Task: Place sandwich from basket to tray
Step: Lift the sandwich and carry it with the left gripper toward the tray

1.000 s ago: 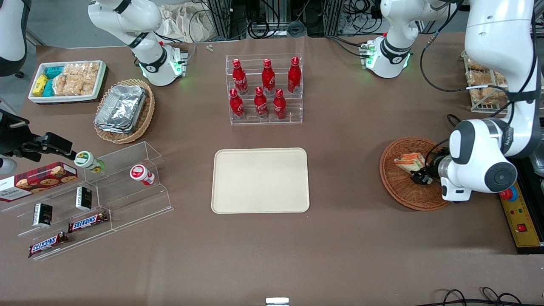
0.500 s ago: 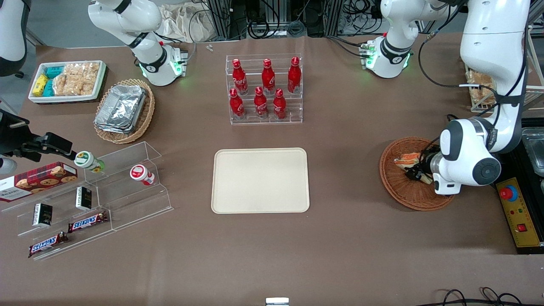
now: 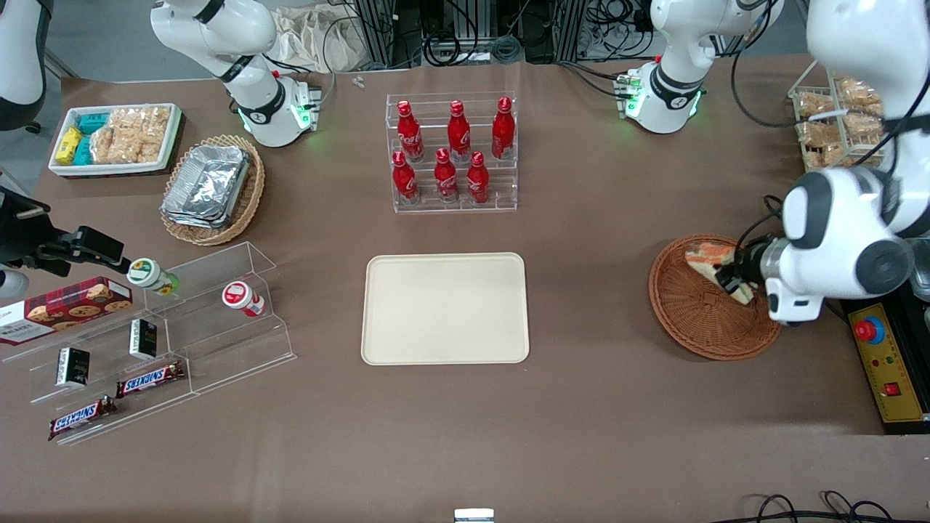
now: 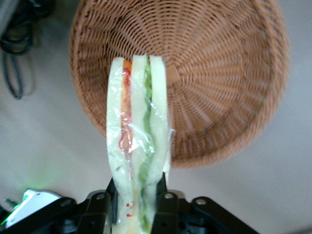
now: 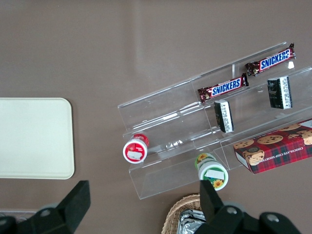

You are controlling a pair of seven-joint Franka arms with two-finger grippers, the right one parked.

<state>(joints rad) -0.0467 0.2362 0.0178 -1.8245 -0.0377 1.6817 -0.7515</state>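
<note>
Working arm: its white forearm comes down from the working arm's end of the table, bends at a bulky wrist joint and points the tool sideways over the round wicker basket (image 3: 708, 319).
Gripper (image 3: 729, 280): held above the basket, at the part of its rim nearest the arm; its two black fingers (image 4: 165, 207) are clenched on the thick end of the sandwich, one on each bread face.
Sandwich (image 4: 138, 141): a clear-wrapped triangular wedge, pale bread with red, orange and green filling layers; it stands out from the fingers on edge, lifted clear of the basket floor. In the front view, the sandwich (image 3: 716, 256) shows over the basket's rim that lies farther from the camera.
Basket: reddish-brown and shallow, resting on the brown table (image 3: 596, 407) near the working arm's edge; the wrist view shows bare weave inside it.
Tray (image 3: 445, 308): a cream rectangle with rounded corners, flat at the middle of the table, well apart from the basket, toward the parked arm's end.
Bottle rack (image 3: 452, 152): a clear stepped stand with six red cola bottles, farther from the front camera than the tray.
Emergency-stop box (image 3: 888, 363): a yellow-trimmed panel with a red button, at the table's edge just beside the basket.
</note>
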